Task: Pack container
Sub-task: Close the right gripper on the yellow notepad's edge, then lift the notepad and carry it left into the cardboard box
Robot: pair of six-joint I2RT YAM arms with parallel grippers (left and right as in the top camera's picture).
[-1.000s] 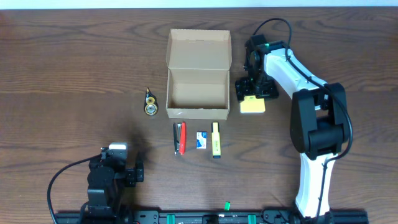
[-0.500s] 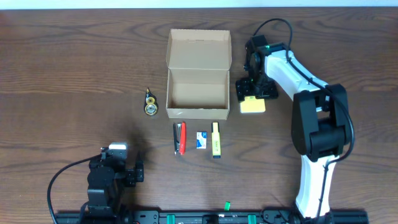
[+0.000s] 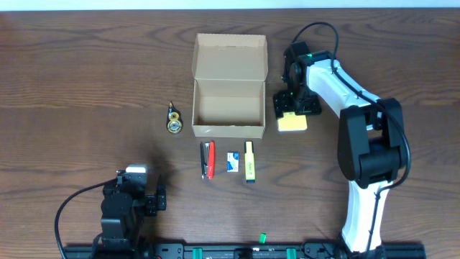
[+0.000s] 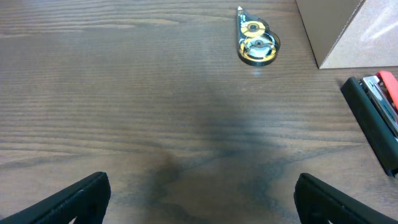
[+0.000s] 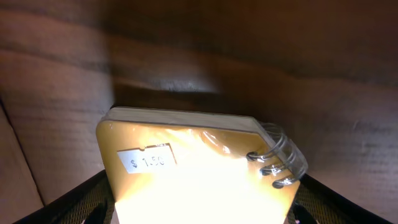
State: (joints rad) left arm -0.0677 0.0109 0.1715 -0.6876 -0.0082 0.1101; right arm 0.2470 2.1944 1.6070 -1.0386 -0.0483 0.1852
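Dark wood-grain table (image 3: 72,79) fills every view. Nearest the base, the left gripper (image 4: 200,198) points across bare wood with its jaws spread wide. Farther out, a red-and-black stapler (image 3: 208,159), a small white-and-blue packet (image 3: 233,161) and a yellow highlighter (image 3: 249,161) lie in a row, just in front of the cardboard box (image 3: 228,108). The box sits at mid-table with its flap lid open and tipped back toward the far edge. A tape dispenser (image 3: 173,119) lies near its left side. Just right of the box, the right gripper (image 3: 292,106) stands over a yellow ring-bound notepad (image 5: 186,168), jaws wide, one finger on either side of the pad.
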